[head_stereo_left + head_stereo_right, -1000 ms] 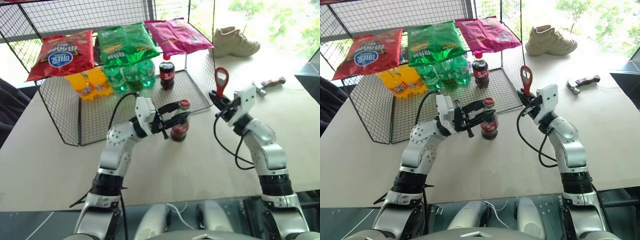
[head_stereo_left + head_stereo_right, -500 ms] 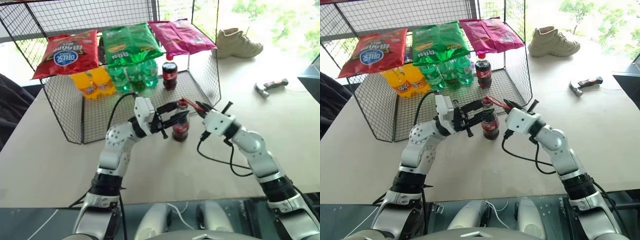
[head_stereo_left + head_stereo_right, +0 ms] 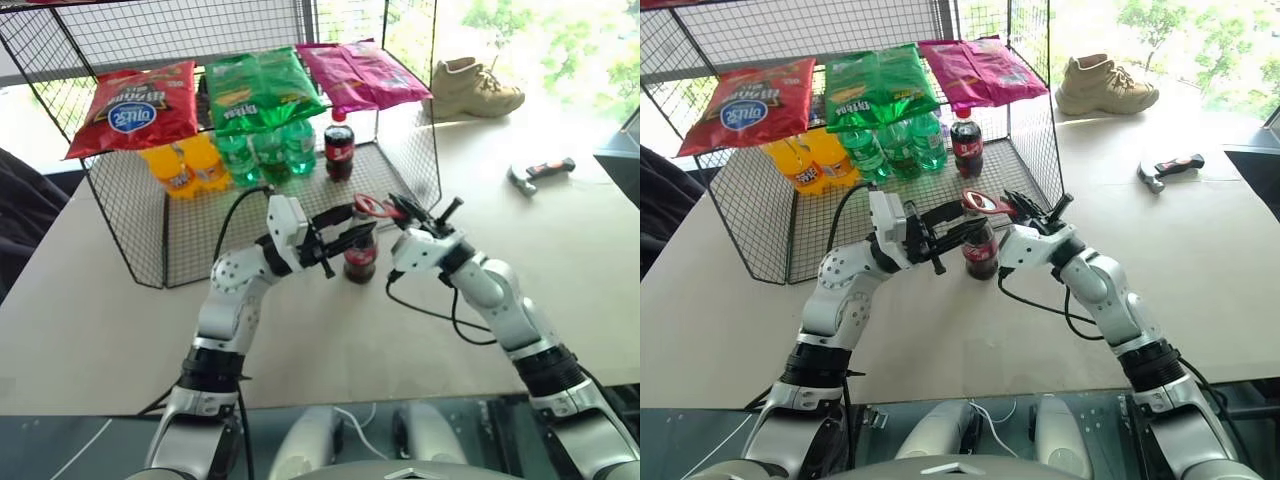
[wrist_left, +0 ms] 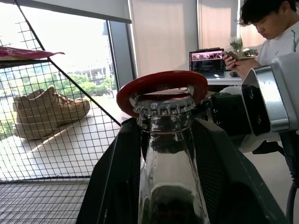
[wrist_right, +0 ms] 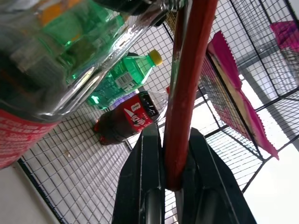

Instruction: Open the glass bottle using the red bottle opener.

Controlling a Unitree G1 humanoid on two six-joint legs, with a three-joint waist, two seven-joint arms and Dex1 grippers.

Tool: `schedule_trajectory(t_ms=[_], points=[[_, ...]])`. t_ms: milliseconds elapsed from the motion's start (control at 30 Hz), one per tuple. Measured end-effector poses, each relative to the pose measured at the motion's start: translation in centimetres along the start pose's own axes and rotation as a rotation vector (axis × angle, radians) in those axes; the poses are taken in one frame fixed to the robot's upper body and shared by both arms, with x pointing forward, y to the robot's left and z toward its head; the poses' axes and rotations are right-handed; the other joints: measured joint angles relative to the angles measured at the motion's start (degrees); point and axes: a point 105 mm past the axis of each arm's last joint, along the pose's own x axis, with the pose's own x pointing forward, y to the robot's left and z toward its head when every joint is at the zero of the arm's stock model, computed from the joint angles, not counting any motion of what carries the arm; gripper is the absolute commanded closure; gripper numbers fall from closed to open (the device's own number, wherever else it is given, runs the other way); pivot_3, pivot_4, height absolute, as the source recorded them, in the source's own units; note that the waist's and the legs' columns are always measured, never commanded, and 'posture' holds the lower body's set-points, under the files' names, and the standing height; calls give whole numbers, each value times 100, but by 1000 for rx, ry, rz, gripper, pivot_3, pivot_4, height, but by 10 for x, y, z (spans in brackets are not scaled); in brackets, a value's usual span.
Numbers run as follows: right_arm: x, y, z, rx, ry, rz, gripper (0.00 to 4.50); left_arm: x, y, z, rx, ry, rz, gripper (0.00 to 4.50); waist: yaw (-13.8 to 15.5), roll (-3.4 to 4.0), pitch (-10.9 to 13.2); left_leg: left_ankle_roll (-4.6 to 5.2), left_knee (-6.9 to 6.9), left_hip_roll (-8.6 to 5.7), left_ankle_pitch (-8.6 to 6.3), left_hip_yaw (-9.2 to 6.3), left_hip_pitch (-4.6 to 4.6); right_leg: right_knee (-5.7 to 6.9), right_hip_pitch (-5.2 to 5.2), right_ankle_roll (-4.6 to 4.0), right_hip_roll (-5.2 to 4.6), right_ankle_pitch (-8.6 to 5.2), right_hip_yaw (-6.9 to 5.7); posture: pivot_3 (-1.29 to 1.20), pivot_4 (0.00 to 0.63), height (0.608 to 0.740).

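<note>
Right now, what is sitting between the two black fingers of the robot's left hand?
The glass bottle, its neck between the left gripper's fingers; left wrist view.

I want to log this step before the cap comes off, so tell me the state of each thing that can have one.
glass bottle: upright, cap on.
red bottle opener: ring over the cap.
left gripper: closed around the bottle.
right gripper: shut on the opener's handle.
plastic cola bottle: upright, capped.
</note>
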Motion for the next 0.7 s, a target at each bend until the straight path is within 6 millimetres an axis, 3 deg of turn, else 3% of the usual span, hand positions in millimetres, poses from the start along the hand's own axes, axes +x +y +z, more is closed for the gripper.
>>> schedule_trajectory(t_ms=[200, 300, 700], points=[[3, 3, -2, -30, -22, -22, 4500, -1, 1, -2, -6, 3, 5, 3187, -5, -1, -1, 0, -5, 0, 0, 0, 22, -4, 24, -1, 0, -1, 0, 0, 150, 740], [6, 6, -4, -36, -26, -24, 4500, -1, 2, -3, -12, 7, 10, 3187, -6, 0, 0, 26, -24, 1, -16, 0, 86, -21, 84, -1, 1, -4, 0, 0, 150, 740], [13, 16, -6, 70, -52, -39, 4500, -2, 5, -6, -22, 10, 22, 3187, -17, 0, 0, 26, -23, 11, -16, 1, 91, -23, 87, -1, 16, -4, 8, 0, 150, 740]])
